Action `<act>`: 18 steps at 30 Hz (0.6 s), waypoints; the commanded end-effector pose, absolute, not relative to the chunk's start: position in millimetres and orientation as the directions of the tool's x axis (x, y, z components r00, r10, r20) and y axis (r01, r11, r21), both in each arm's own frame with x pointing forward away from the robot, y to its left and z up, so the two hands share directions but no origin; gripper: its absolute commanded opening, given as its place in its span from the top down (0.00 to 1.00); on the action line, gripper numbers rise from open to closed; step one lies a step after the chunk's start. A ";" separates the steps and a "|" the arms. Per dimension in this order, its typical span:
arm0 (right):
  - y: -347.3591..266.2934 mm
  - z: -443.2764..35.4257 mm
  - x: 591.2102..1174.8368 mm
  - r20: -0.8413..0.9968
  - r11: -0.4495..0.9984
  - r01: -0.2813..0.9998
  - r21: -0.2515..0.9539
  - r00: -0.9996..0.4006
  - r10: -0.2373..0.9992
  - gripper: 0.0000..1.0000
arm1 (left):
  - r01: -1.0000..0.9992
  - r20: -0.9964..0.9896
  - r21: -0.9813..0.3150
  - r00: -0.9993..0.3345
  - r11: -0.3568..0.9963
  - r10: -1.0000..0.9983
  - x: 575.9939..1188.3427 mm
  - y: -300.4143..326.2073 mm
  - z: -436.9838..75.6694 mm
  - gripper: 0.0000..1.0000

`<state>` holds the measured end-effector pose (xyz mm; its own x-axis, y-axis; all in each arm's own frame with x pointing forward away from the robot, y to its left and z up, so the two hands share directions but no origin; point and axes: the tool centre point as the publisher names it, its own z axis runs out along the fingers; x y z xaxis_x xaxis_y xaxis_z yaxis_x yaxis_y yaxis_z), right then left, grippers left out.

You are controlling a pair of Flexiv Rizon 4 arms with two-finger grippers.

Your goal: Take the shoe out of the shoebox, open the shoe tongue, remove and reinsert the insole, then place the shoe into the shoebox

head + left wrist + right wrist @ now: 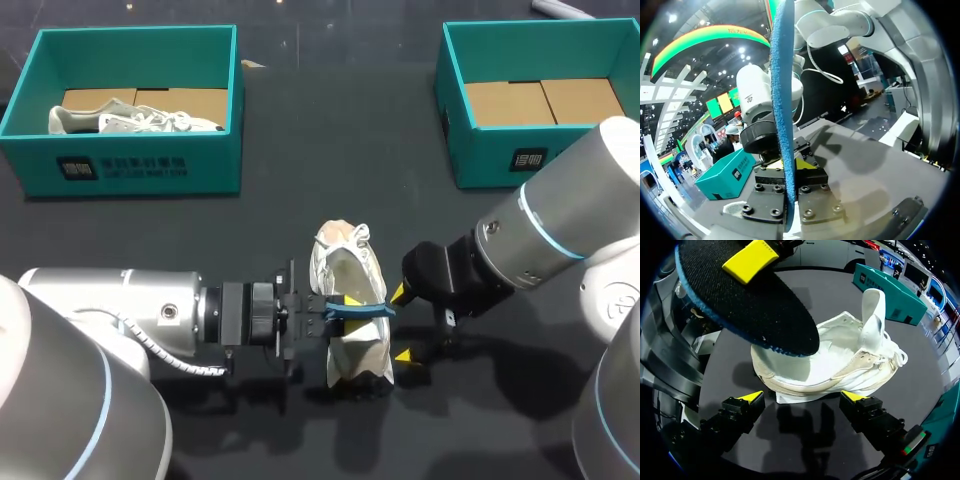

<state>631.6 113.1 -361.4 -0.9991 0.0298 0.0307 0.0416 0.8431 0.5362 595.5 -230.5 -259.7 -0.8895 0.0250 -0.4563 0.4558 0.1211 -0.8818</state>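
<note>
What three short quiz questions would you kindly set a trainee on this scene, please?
1. True or false: the white lace-up shoe between the arms sits inside a teal cardboard shoebox.
2. Which jaws grip the flat blue-edged black insole: A the left jaws, B the right jaws?
3. Fill in: the right jaws stand ____.
Key: 1 false; 2 A; 3 open.

Bright overhead light, soft shadows on dark table [300, 140], mild glare
</note>
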 end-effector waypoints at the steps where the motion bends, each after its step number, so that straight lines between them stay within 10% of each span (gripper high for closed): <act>1: 113.1 -361.8 630.5 0.029 0.843 0.041 0.537 -0.999 0.031 0.00 | 0.456 -0.458 -0.881 -0.889 0.123 0.017 596.5 -241.4 -262.6 1.00; 18: 113.1 -361.8 630.5 0.029 0.843 0.041 0.537 -0.999 0.031 0.00 | 0.463 -0.465 -0.875 -0.885 0.145 0.017 591.8 -255.3 -256.8 1.00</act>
<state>631.7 113.2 -361.5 -0.9991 0.0297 0.0307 0.0415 0.8430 0.5363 593.6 -248.4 -257.9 -0.8839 0.0220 -0.4671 0.4658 0.1305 -0.8752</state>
